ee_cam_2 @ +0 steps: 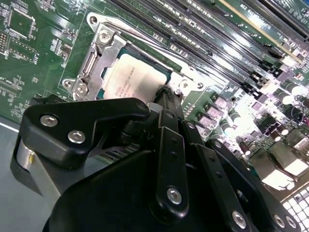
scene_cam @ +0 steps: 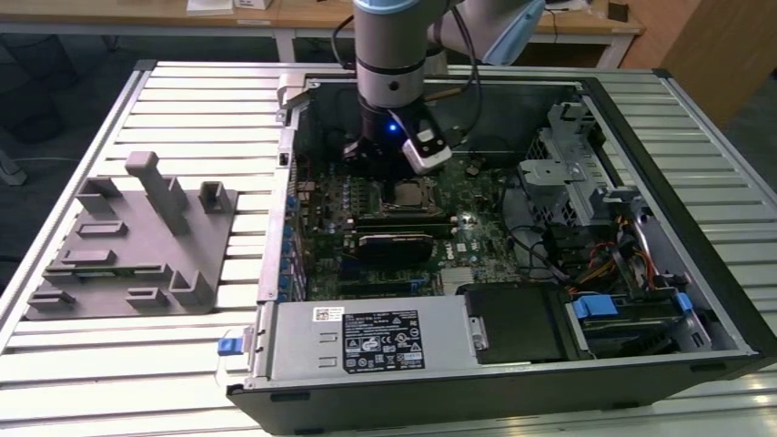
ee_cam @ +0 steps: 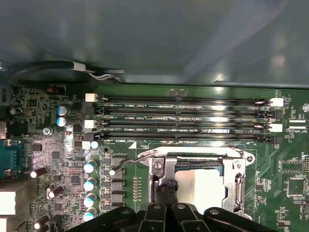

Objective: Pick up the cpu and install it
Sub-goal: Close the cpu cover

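Seemingly the cpu already lies flat in the socket. My tool, pressed together, rests at the cpu's edge, and the socket's lever looks unlatched to me.

We're in a robotics lab, no question: a slatted aluminium worktop spreads out in front of me, and an open computer case lies flat on it, green motherboard bared. A robot arm reaches down into the case. Beside it sits a grey fixture block with upright posts. Wooden desks line the back, above dark flooring.
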You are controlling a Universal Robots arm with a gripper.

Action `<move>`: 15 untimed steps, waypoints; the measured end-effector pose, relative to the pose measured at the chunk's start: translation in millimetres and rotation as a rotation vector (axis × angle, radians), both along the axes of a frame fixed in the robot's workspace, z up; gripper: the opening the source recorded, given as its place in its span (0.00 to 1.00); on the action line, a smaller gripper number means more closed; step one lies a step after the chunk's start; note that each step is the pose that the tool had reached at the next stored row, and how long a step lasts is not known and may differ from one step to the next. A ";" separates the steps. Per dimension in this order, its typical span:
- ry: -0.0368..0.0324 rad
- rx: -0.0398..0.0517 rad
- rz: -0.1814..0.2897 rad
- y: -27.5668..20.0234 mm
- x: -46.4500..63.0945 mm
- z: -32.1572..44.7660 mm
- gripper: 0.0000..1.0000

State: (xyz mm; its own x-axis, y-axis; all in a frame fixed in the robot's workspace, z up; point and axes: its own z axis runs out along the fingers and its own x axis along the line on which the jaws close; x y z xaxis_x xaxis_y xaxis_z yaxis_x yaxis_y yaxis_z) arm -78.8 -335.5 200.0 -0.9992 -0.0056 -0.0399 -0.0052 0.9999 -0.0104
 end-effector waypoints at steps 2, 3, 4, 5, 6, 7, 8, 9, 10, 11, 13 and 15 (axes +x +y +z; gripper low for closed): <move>0.0000 0.0000 0.000 0.0 1.3 0.0 0.11; 0.0000 0.0000 0.000 0.0 2.0 0.0 0.11; 0.0000 0.0000 0.000 0.0 2.8 0.0 0.11; 0.0000 0.0000 0.000 0.0 3.5 0.0 0.11; 0.0000 0.0000 0.000 0.0 4.0 0.0 0.11; 0.0000 0.0001 0.000 0.0 4.4 0.0 0.11; 0.0000 0.0001 0.000 0.0 4.4 0.0 0.11; 0.0001 0.0000 0.000 0.0 4.4 0.1 0.11; 0.0002 -0.0003 0.000 0.0 4.4 0.4 0.11; 0.0002 -0.0002 0.000 0.0 4.4 1.0 0.11; -0.0001 0.0001 0.000 0.0 4.5 1.7 0.11; -0.0002 0.0002 0.000 0.0 4.4 1.8 0.11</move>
State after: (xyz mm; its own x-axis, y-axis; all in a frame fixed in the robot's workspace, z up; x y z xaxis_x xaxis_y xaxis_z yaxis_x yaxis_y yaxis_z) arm -74.3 -335.5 201.8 -0.9992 -0.0056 -0.0400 -0.0052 0.9999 -0.0102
